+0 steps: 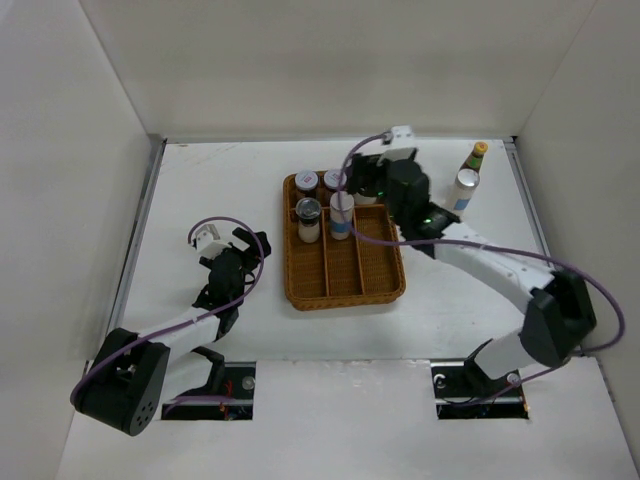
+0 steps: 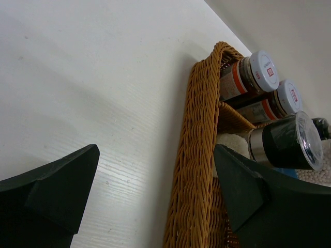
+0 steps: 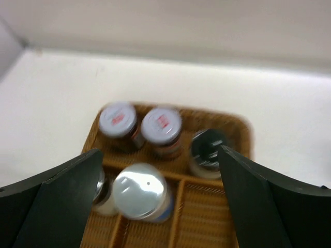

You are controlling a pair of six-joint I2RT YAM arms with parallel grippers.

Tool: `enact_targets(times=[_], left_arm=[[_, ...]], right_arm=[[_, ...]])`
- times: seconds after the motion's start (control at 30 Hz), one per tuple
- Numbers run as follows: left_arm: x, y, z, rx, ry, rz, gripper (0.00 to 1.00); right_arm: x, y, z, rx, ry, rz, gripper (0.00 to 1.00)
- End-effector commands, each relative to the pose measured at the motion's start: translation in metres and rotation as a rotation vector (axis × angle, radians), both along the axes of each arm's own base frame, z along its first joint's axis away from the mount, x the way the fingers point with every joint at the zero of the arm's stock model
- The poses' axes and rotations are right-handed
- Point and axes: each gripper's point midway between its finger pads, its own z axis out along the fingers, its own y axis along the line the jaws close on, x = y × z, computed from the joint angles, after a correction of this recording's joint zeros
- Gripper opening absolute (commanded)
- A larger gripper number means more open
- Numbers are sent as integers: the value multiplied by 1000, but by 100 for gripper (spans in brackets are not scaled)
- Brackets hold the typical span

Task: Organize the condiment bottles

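Note:
The wicker tray (image 1: 345, 270) holds two white-lidded jars (image 1: 306, 181) (image 1: 334, 181), a black-lidded jar (image 1: 309, 212) and a white-blue silver-topped cylinder (image 1: 341, 216). My right gripper (image 1: 352, 190) hovers open above the tray's back; the silver-topped cylinder (image 3: 139, 190) stands free below the right gripper (image 3: 159, 155), beside a black-capped bottle (image 3: 206, 150). A dark brown sauce bottle with a yellow cap (image 1: 475, 157) and a second cylinder (image 1: 466, 190) stand on the table to the right. My left gripper (image 1: 245, 255) is open and empty, left of the tray (image 2: 199, 155).
White walls close in the table on the left, back and right. The tray's three long front compartments (image 1: 350, 265) hold nothing in their near halves. The right arm (image 1: 480, 260) reaches across the table's right side.

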Motion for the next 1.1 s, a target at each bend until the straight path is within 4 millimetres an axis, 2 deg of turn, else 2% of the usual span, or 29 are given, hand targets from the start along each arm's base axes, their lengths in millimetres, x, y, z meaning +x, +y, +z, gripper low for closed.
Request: enact_targets(times=[0.0, 0.03, 0.13, 0.2, 0.23, 0.33, 0.43, 0.6, 0.7, 0.83, 0.87, 0.93, 1.0, 1.07], left_arm=[[5, -8, 20, -31, -68, -23, 95], [5, -9, 20, -33, -71, -26, 95], [5, -9, 19, -32, -67, -26, 95], [5, -10, 18, -32, -62, -28, 95], [5, -12, 18, -32, -62, -33, 95], [7, -15, 15, -29, -52, -42, 95], [6, -19, 17, -36, -60, -57, 95], [6, -22, 16, -35, -57, -65, 95], [6, -22, 16, -34, -56, -63, 95], [6, -21, 17, -32, -59, -58, 95], [6, -21, 16, -31, -56, -58, 95], [7, -21, 16, -31, -55, -58, 95], [7, -21, 16, -29, -56, -56, 95], [7, -20, 15, -28, -54, -53, 95]], right_arm=[[16, -104, 49, 110, -110, -250, 100], [19, -144, 41, 104, -101, -369, 100], [19, -233, 12, 62, -48, -640, 100], [20, -269, -9, 22, 11, -721, 100], [21, -278, -20, 7, 47, -733, 100], [34, -287, -42, -6, 118, -694, 100], [43, -295, -51, 3, 139, -689, 100], [65, -292, -59, 8, 149, -639, 100], [74, -298, -78, 11, 190, -648, 100], [82, -293, -102, 32, 242, -624, 100], [83, -292, -106, 40, 250, -622, 96], [81, -291, -105, 57, 246, -631, 74], [75, -294, -90, 76, 202, -656, 61], [64, -284, -67, 81, 146, -658, 52]])
